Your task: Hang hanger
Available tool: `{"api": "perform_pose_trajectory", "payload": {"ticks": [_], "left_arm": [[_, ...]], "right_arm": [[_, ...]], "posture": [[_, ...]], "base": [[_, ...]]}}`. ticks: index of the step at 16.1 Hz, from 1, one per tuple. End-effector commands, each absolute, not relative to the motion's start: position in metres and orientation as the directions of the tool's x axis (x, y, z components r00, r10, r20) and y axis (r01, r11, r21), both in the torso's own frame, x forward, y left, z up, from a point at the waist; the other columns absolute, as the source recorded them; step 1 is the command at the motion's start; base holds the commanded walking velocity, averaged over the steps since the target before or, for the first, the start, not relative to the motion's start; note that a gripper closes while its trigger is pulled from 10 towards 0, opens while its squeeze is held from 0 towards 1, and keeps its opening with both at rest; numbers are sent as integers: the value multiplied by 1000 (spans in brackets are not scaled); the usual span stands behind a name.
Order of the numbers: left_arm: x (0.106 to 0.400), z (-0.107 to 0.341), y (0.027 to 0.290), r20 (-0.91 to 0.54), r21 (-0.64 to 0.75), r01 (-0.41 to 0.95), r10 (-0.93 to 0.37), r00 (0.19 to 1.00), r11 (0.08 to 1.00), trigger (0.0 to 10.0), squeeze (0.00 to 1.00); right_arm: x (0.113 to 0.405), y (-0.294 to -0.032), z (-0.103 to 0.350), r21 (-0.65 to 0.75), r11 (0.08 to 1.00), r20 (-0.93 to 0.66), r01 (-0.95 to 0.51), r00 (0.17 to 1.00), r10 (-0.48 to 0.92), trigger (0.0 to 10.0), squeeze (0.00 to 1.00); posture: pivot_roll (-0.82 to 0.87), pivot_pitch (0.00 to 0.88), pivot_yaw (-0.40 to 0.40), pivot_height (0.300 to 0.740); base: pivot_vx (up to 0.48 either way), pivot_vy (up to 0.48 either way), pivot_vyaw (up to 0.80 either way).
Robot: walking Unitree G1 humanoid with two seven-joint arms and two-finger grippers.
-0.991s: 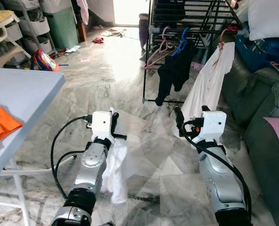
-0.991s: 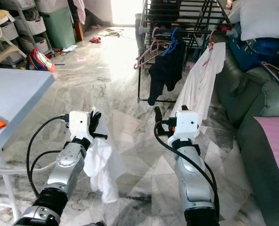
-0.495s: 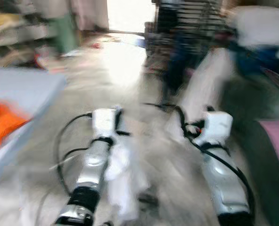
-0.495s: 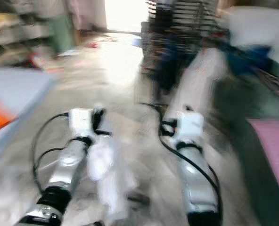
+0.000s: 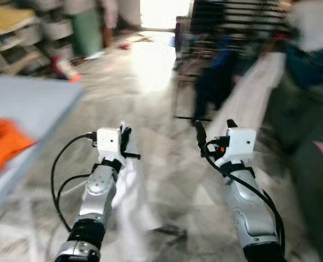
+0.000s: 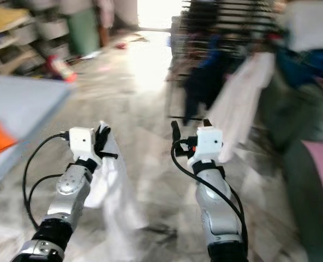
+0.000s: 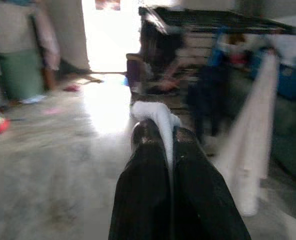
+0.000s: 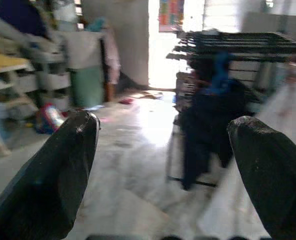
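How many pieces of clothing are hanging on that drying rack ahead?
2 that I can make out: a dark garment hanging near the middle of the rack, and a white garment to its right. The picture is blurred, so others may be hidden.

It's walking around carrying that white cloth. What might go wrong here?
The white cloth trails low from the left hand, so it might drag on the floor or catch the legs. The drying rack ahead has a few clothes hung on it, so the open right hand may snag them.
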State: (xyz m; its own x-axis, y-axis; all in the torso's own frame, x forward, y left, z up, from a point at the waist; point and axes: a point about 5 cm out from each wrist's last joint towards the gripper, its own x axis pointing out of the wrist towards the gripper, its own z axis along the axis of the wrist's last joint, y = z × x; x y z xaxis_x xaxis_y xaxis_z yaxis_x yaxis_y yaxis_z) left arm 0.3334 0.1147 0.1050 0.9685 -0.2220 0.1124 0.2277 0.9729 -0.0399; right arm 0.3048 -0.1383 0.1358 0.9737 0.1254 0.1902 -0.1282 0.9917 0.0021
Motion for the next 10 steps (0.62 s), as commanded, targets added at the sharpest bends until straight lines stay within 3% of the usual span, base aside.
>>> {"api": "perform_pose_trajectory", "payload": {"ticks": [1, 4, 10], "left_arm": [[336, 117, 114, 158, -17, 249, -243, 957, 968, 10000, 0], [335, 117, 112, 158, -22, 250, -243, 957, 968, 10000, 0], [332, 116, 112, 154, -29, 251, -244, 958, 968, 10000, 0]], "right_arm": [[305, -141, 141, 4, 994, 207, -112, 972, 109, 10000, 0], [304, -142, 141, 16, 994, 207, -109, 973, 104, 10000, 0], [302, -143, 141, 17, 993, 192, -113, 976, 107, 10000, 0]], "posture": [[28, 78, 12, 740], [27, 94, 4, 740], [28, 121, -1, 740]], "base": [[364, 0, 0], [364, 0, 0], [358, 0, -715]]}}
